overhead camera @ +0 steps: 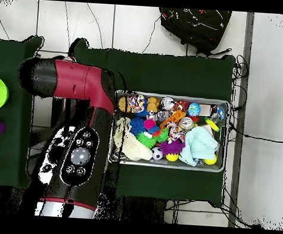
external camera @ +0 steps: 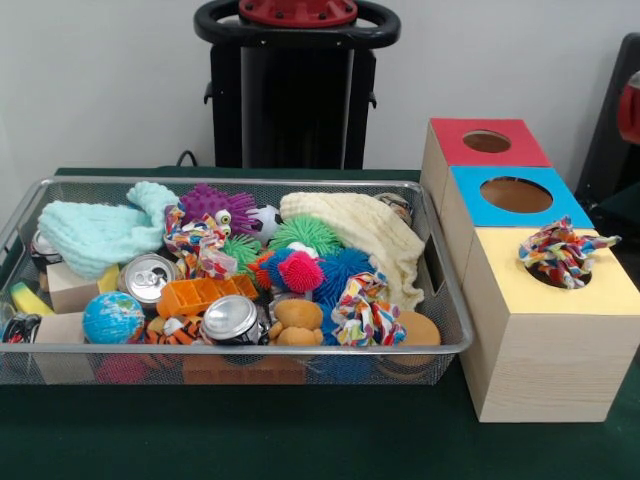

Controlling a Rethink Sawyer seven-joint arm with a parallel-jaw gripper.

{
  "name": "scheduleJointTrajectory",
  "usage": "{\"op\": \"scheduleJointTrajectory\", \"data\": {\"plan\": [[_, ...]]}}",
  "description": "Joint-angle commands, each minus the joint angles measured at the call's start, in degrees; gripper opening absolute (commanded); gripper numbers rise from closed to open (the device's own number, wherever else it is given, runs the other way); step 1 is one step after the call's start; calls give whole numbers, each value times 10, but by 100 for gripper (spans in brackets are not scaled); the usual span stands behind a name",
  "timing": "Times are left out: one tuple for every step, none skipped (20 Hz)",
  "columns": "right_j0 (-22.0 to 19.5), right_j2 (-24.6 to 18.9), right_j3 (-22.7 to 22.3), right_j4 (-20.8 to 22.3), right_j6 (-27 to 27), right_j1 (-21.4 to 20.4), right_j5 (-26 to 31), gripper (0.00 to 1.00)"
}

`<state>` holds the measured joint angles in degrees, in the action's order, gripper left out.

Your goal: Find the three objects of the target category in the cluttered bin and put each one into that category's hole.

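Note:
The wire-mesh bin (external camera: 250, 349) stands on the green table, full of toys; it also shows in the overhead view (overhead camera: 169, 96). One spotted knotted cloth (external camera: 560, 250) sits in the hole (external camera: 583, 280) of the yellow-topped box (external camera: 530, 300) and sticks up out of it. A second knotted cloth (external camera: 365, 310) lies at the bin's front right, and shows in the overhead view (overhead camera: 134, 103). A third knotted cloth (external camera: 200, 240) lies left of the middle, beside a purple spiky ball. The red and black arm (overhead camera: 79, 106) covers the boxes in the overhead view. The gripper is hidden.
The blue-topped box (external camera: 515, 195) and the red-topped box (external camera: 487, 142) stand behind the yellow one. The bin also holds a mint knit cloth (external camera: 95, 232), a cream cloth (external camera: 365, 235), two cans (external camera: 148, 275), a globe ball (external camera: 113, 318) and spiky balls (external camera: 300, 270). The pedestal (external camera: 295, 90) stands behind.

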<state>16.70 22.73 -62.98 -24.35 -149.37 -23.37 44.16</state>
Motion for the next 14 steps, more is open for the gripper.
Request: {"op": "scheduleJointTrajectory", "data": {"plan": [[-5, -80, -162, -20, -63, -19, 2, 0], [-3, -82, -162, -22, -66, -22, 7, 0], [-4, -87, -163, -27, -68, -26, 9, 0], [-3, -89, -161, -29, -69, -28, 15, 0], [-2, -88, -154, -30, -73, -28, 25, 0], [-4, -87, -142, -29, -75, -24, 36, 0], [-5, -86, -131, -28, -80, -20, 47, 0], [-5, -85, -123, -27, -82, -15, 52, 0], [-7, -90, -119, -28, -80, -11, 54, 0], [-12, -94, -102, -28, -82, 4, 54, 0], [-11, -96, -103, -30, -86, 8, 49, 0], [-12, -95, -80, -29, -95, 23, 59, 0], [-11, -97, -79, -31, -98, 26, 60, 0], [-9, -98, -77, -32, -102, 32, 59, 0]]}}
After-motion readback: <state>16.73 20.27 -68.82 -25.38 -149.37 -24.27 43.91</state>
